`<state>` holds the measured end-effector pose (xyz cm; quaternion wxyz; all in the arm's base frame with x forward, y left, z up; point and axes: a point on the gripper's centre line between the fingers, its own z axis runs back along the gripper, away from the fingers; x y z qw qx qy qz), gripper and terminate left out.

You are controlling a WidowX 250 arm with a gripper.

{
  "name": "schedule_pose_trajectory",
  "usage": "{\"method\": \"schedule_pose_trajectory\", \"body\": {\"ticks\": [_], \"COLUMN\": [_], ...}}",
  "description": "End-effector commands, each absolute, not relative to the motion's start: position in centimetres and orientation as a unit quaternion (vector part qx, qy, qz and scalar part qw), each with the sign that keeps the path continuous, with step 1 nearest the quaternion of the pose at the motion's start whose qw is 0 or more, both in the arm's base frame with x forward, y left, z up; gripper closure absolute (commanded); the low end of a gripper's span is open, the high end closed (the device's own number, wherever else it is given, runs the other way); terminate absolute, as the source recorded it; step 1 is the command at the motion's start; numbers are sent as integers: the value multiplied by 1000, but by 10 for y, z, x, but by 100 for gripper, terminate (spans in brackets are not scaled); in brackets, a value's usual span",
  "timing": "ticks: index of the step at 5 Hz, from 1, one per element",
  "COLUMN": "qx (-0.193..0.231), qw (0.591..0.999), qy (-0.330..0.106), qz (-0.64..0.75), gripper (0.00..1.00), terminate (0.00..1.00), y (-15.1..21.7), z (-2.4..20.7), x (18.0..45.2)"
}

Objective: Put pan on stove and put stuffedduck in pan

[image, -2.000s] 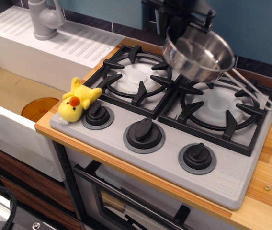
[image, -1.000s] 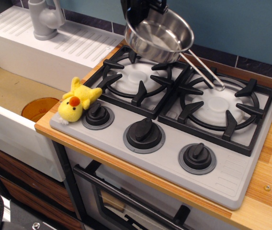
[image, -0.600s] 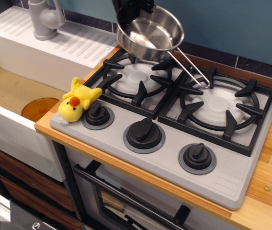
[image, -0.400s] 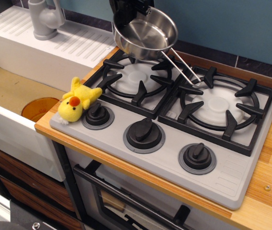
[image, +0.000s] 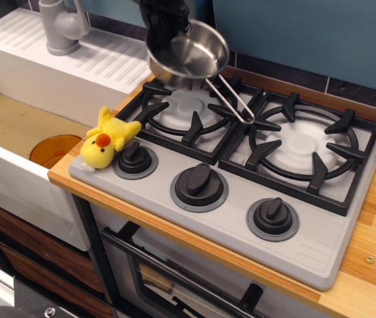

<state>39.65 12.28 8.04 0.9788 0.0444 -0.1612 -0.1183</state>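
My black gripper (image: 166,28) is shut on the far-left rim of the shiny steel pan (image: 189,54) and holds it tilted in the air above the back of the left burner grate (image: 187,109). The pan's thin wire handle (image: 233,99) hangs down to the right, its tip near the grates. The grey stove (image: 234,172) has two black grates and three black knobs. The yellow stuffedduck (image: 106,141) with an orange beak lies on the stove's front left corner beside the left knob (image: 135,159).
A white sink unit with a grey faucet (image: 61,26) stands at the left, with an orange disc (image: 54,150) in the basin. The wooden counter (image: 373,252) runs along the right. A blue wall is behind the stove.
The gripper has carried the pan leftward from above the right burner to above the back of the left burner. The duck has not moved.
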Motion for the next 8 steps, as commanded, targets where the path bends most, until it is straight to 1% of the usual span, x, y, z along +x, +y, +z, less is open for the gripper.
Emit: {"method": "schedule_pose_trajectory", "body": {"ticks": [1,2,4,8], "qx": [82,92,95,120], "qw": [977,979,981,983], "qy": [-171,-159,-149,-102], "qz": [-98,-83,-74,-97], "gripper": [100,0,0,0], "terminate": [0,0,0,0], "y": [130,120,109,97], "z": [103,110,124,192], "x": [391,383,381,374]}}
